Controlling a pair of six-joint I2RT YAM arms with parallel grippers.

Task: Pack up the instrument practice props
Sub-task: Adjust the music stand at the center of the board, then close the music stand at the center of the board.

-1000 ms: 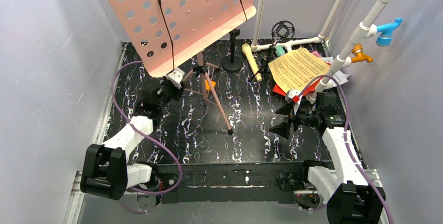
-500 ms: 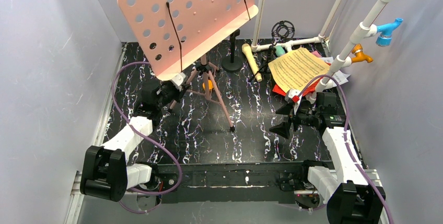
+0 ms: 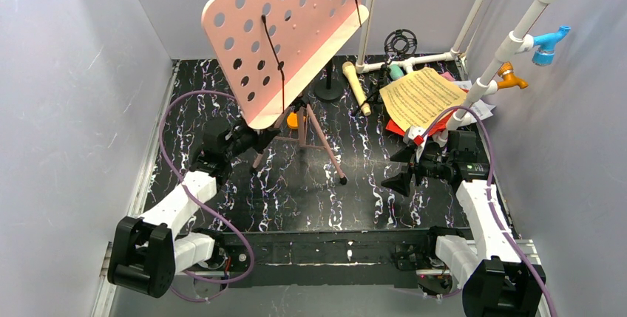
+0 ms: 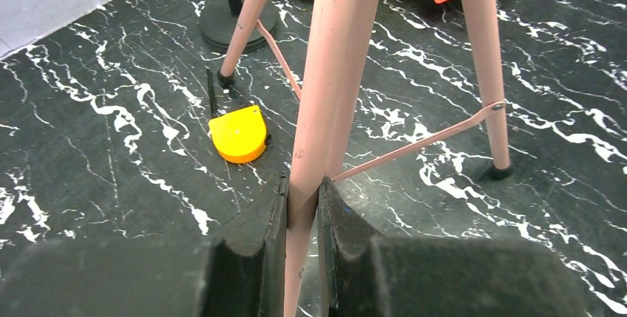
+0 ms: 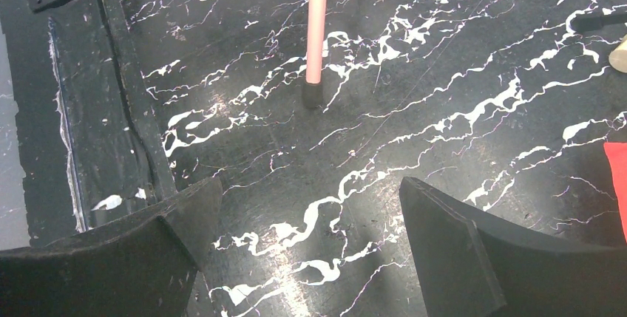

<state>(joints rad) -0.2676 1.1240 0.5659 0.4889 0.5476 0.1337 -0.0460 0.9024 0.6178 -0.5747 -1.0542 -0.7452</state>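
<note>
Clamping a slim pink tripod leg beneath the tilted pink perforated music board, the left gripper sits low over the black white-veined surface. The right gripper hangs spread wide, empty, near another leg's black-capped foot.

We see a white plastic pipe frame with one blue fitting and one orange fitting. A small flat orange plastic piece lies on the black marbled table top.
</note>
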